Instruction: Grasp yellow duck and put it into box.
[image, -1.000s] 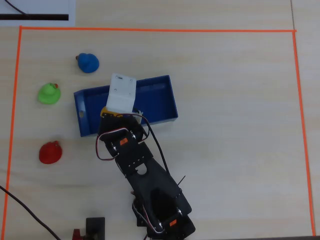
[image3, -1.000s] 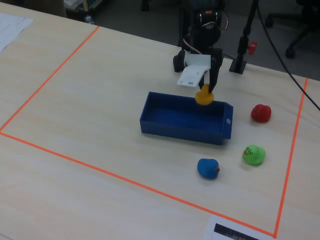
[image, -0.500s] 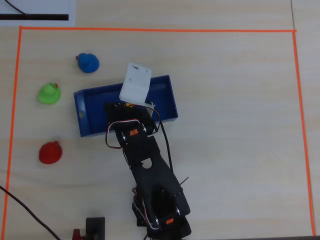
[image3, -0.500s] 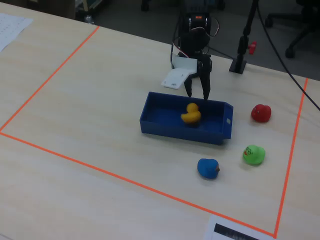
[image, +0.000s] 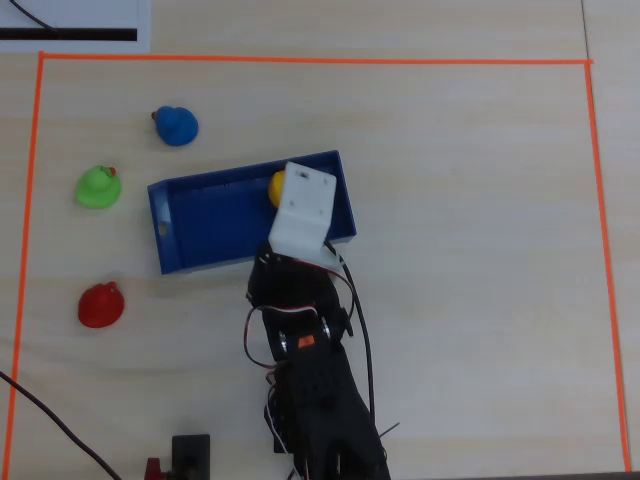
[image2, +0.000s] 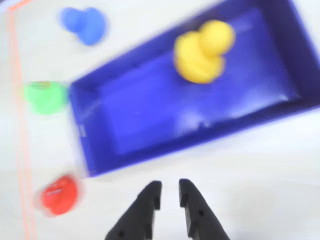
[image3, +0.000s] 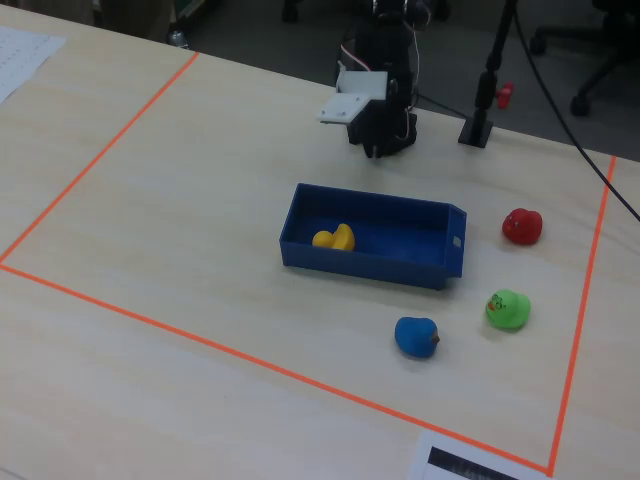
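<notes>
In the wrist view, going left to right: a green duck (image2: 45, 96) sits at the left edge, a red duck (image2: 57, 195) at lower left, a blue duck (image2: 83, 23) at upper left, all on the table outside the box (image2: 130, 145). The box fills the middle of the frame, and the yellow duck (image2: 202, 51) lies inside it, toward its upper right part. The gripper (image2: 169, 192) shows at the bottom centre, over bare table just outside the box's near wall, with its fingers drawn close together, only a narrow gap between them, and nothing held.

The drop looks done, so the step in hand is likely pulling the arm away. To do that well, the gripper should stay high enough to clear the box wall and not nudge it.

In the fixed view the box (image3: 440, 262) holds only the yellow duck (image3: 333, 238), resting on the floor toward its left end.
</notes>
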